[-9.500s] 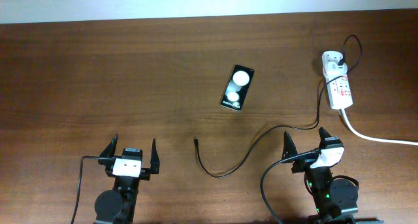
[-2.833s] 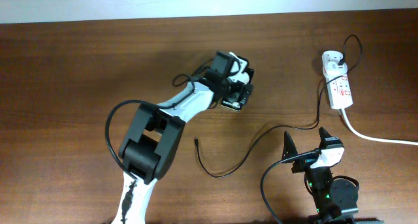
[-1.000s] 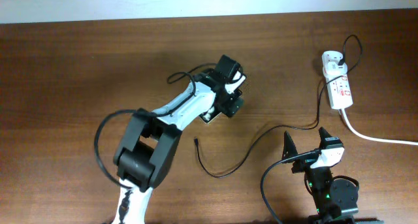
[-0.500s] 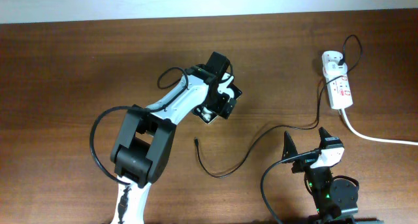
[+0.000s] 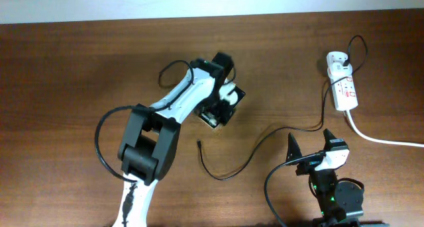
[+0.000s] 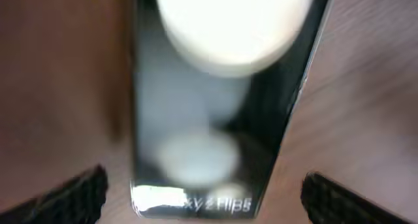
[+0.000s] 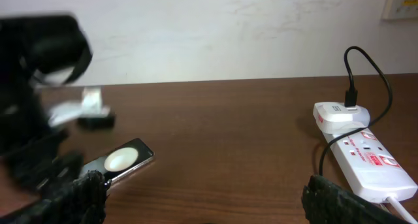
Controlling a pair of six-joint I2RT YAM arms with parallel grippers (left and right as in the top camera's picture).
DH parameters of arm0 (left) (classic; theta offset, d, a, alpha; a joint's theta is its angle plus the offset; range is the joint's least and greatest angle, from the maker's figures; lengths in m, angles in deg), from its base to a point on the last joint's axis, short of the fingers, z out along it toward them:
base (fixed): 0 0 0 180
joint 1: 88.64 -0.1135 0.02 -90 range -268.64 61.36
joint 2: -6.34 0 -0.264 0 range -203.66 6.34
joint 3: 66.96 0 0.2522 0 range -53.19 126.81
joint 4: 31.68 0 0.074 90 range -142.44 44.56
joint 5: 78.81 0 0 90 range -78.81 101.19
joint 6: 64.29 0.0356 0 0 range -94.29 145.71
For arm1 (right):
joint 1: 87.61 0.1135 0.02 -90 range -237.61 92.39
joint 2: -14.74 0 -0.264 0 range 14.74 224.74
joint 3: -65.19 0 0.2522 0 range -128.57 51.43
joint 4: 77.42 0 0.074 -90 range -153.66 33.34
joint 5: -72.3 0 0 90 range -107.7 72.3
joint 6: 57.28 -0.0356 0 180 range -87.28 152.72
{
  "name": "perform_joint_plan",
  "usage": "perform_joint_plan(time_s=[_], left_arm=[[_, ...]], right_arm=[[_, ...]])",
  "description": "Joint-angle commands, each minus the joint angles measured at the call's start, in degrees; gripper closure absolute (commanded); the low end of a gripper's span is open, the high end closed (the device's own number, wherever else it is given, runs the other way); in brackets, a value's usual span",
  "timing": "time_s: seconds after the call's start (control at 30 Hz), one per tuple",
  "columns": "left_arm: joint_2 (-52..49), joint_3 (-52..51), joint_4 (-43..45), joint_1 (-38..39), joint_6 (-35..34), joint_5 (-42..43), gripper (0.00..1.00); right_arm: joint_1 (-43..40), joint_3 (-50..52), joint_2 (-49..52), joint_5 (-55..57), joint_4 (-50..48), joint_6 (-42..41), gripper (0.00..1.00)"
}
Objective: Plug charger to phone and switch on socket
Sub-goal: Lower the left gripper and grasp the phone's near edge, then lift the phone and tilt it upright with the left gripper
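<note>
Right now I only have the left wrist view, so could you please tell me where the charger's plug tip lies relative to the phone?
Observer: The plug tip lies loose on the table, apart from the phone, on the side nearer the arm bases.
Operator: Thanks. Is the cable's far end connected?
Observer: Yes, the black cable ends in the white adapter on the power strip.
Operator: And the right pincer?
Observer: The right pincer is open and holds nothing.

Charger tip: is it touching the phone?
Apart. The overhead view shows a plain gap between the charger tip and the near end of the phone.
</note>
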Motion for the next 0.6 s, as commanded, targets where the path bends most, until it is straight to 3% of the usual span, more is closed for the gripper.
perform_joint_plan(time_s=[0.0, 0.1, 0.57], left_arm=[[-0.26, 3.04, 9.01, -0.09, 0.02, -0.2, 0.01], [-1.27, 0.17, 13.0, 0.13, -2.34, -0.22, 0.01], [-10.32, -1.79, 10.27, 0.57, -2.36, -0.15, 0.01]], right_arm=[[0.33, 0.26, -0.33, 0.5, 0.35, -0.13, 0.01], [0.33, 0.26, -0.33, 0.5, 0.35, -0.13, 0.01], [0.33, 0.26, -0.33, 0.5, 0.35, -0.13, 0.01]])
